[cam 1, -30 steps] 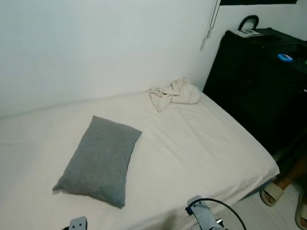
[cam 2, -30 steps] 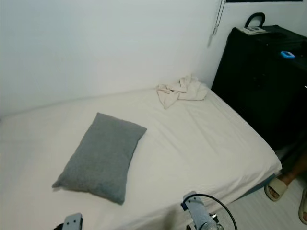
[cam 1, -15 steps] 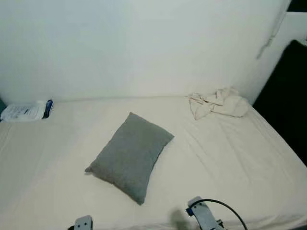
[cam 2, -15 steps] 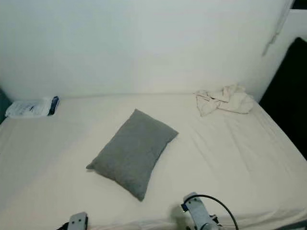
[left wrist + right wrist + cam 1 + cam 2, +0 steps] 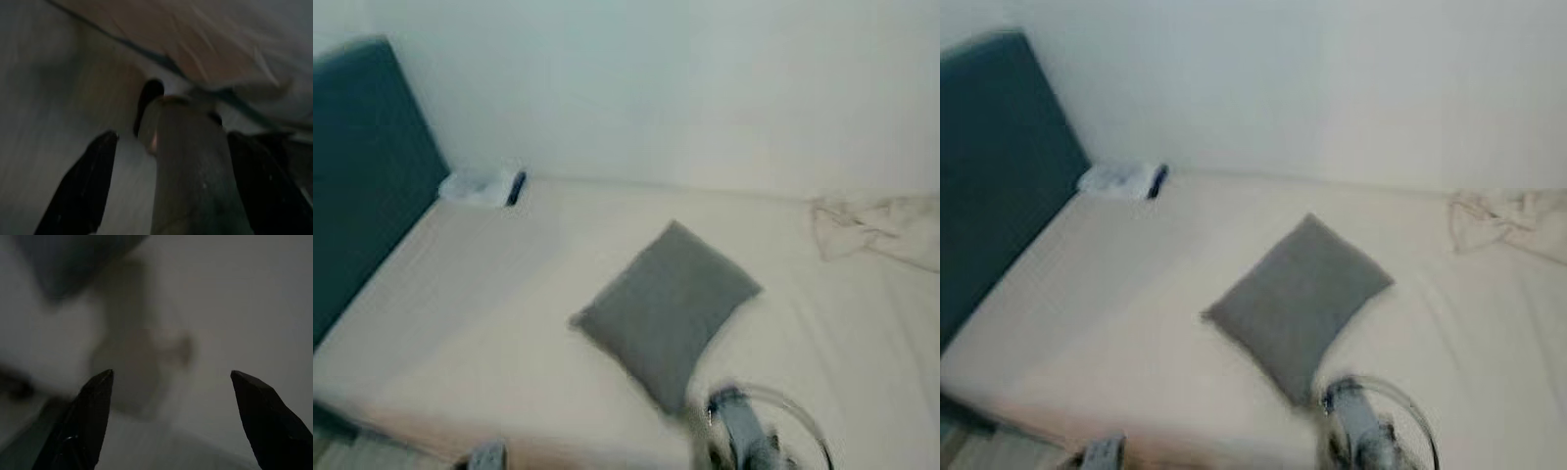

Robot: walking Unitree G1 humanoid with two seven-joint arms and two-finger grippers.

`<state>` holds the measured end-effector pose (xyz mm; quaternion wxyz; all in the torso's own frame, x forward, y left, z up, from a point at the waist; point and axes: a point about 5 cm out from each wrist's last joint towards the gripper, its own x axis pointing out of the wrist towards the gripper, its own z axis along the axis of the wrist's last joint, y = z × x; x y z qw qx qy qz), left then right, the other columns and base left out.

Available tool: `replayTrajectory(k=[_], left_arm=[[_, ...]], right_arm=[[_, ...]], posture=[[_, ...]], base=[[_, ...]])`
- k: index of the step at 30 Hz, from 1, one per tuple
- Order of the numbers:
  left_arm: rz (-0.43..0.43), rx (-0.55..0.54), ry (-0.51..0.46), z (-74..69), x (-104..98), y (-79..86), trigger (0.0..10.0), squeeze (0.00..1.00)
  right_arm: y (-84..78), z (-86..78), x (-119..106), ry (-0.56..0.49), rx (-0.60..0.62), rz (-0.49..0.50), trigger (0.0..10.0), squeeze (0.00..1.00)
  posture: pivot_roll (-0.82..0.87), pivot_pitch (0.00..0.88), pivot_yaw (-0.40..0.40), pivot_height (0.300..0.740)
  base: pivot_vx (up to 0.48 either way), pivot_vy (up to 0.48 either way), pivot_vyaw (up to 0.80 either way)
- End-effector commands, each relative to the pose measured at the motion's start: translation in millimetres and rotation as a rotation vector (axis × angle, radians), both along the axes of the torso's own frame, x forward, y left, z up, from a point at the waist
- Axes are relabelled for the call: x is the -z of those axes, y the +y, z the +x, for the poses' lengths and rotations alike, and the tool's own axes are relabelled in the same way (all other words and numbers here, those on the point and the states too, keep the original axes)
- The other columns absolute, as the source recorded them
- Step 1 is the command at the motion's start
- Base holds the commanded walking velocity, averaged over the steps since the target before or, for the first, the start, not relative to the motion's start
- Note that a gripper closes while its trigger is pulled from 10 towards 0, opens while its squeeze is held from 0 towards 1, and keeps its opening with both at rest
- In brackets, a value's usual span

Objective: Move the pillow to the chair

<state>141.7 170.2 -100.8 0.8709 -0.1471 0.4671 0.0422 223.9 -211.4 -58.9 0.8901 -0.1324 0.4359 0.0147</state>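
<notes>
A grey pillow (image 5: 668, 308) lies flat on the cream bed sheet (image 5: 489, 313), near the middle of the bed and turned cornerwise to me. The eye views are blurred. Silver parts of my right arm (image 5: 744, 441) and left arm (image 5: 487, 455) show at the bottom edge, short of the pillow. In the left wrist view my left gripper (image 5: 172, 134) is open, hanging over the floor by the bed's edge, with a blurred grey cylinder between me and the floor. In the right wrist view my right gripper (image 5: 172, 374) is open, with nothing between its fingers.
A dark teal headboard (image 5: 362, 176) stands at the bed's left end. A white packet with a dark end (image 5: 485, 186) lies by it against the white wall. A crumpled cream cloth (image 5: 886, 230) lies at the far right of the bed. The bed's near edge (image 5: 401, 436) runs bottom left.
The camera has swung left: the black cabinet and the sandalled feet have left the picture, and the headboard and packet have come in. The pillow lies where it was on the bed.
</notes>
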Motion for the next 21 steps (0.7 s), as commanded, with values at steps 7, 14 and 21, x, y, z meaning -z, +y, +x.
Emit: replayTrajectory(k=[7,14,21], left_arm=[[-0.048,0.054,-0.05,7.2,-3.3,-6.9,10.0,0.0],[-0.07,0.135,-0.197,42.9,-20.6,-14.2,10.0,0.0],[-0.051,0.194,-0.242,55.4,-27.5,-18.6,10.0,0.0]], right_arm=[[-26.2,33.0,-29.1,-0.168,0.352,0.138,10.0,0.0],[-37.7,52.7,-49.4,-0.296,0.558,0.354,10.0,0.0],[-17.2,72.8,-62.4,-0.349,0.503,0.541,10.0,0.0]], posture=[[-0.08,0.065,-0.022,0.725],[-0.08,0.065,-0.026,0.685],[-0.08,0.07,-0.021,0.645]], base=[[0.0,0.0,0.0],[0.0,0.0,0.0],[0.0,0.0,0.0]])
